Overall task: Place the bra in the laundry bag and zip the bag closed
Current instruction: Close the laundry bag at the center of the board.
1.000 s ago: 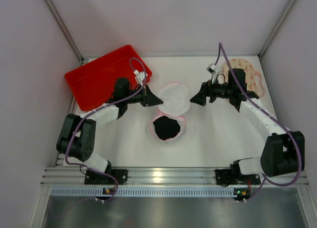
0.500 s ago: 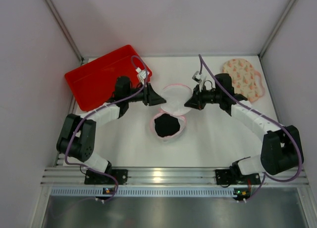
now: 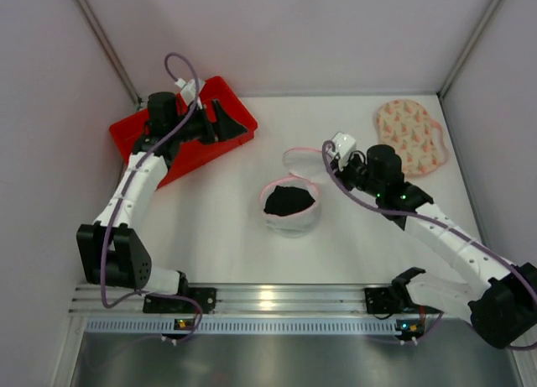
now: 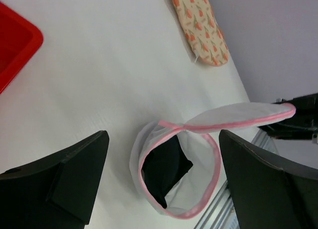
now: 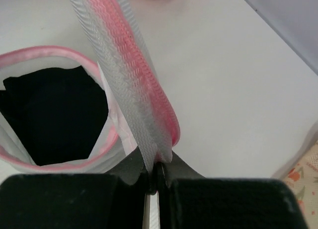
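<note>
The laundry bag point(image 3: 289, 221), white mesh with pink edging, stands open at mid-table with the black bra point(image 3: 289, 200) inside it. Its round flap point(image 3: 300, 155) is lifted, and my right gripper point(image 3: 327, 160) is shut on the flap's zip edge point(image 5: 149, 114). In the right wrist view the right gripper point(image 5: 157, 165) pinches that edge, with the bra point(image 5: 49, 114) lower left. My left gripper point(image 3: 225, 122) hangs open and empty over the red tray. Between the left gripper point(image 4: 163, 137) fingers I look down on the bag point(image 4: 213, 184), the bra point(image 4: 166, 167) and the flap point(image 4: 238, 114).
A red tray point(image 3: 147, 148) lies at the back left, partly under the left arm. A peach patterned fabric piece with pink trim point(image 3: 409, 137) lies at the back right, near the right wall. Grey walls close in the table on three sides.
My left gripper opened, let go of the flap and swung back-left over the red tray. My right gripper shut on the flap's edge and held it in place.
</note>
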